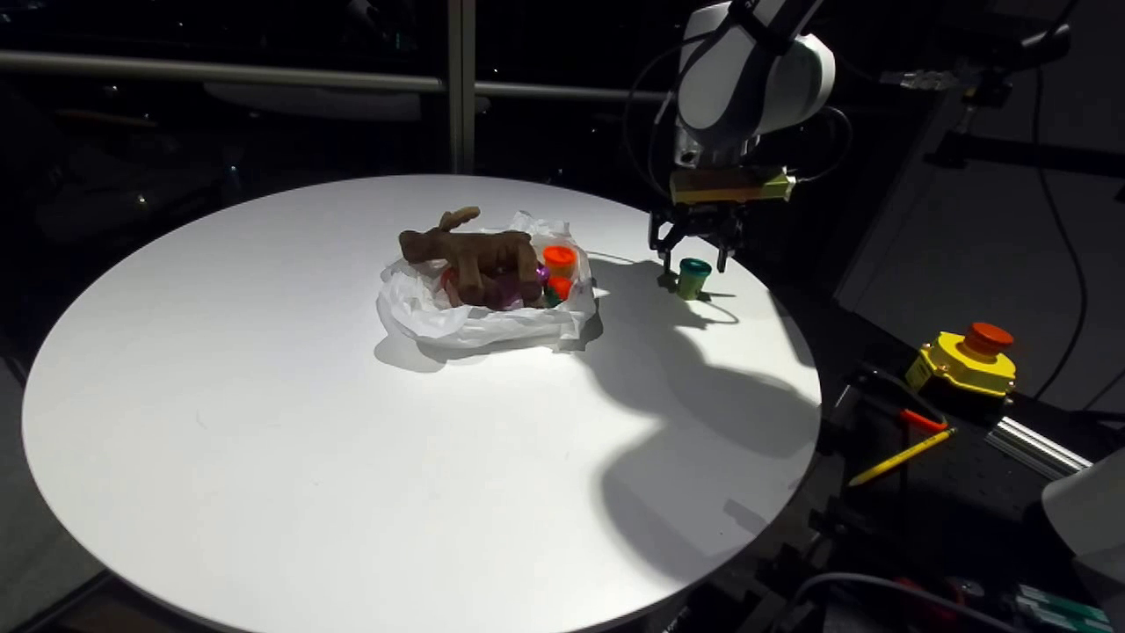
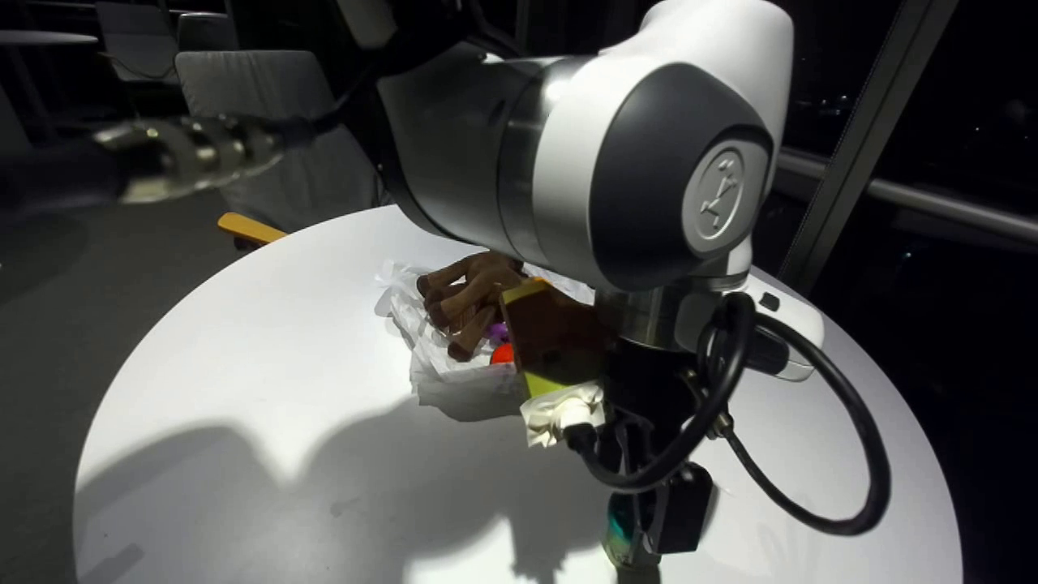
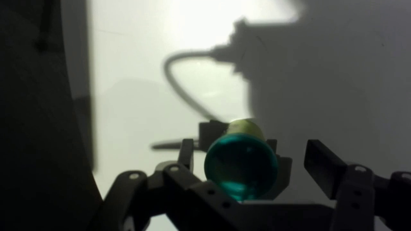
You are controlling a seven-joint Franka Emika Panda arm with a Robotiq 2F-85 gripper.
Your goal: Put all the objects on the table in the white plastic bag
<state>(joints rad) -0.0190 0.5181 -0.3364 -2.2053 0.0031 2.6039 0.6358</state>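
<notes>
Table (image 1: 264,440): one tub (image 1: 693,281) outside the bag (upright), one bag (image 1: 431,318).

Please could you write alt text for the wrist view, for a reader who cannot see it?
An open gripper has its black fingers either side of a teal-lidded tub, with gaps visible at both. The tub stands on a white table crossed by dark shadows.

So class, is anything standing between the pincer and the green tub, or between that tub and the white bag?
Nothing visible blocks the pincer: the green tub shows between its open jaws. No object shows between tub and white bag, only a shadow.
</notes>
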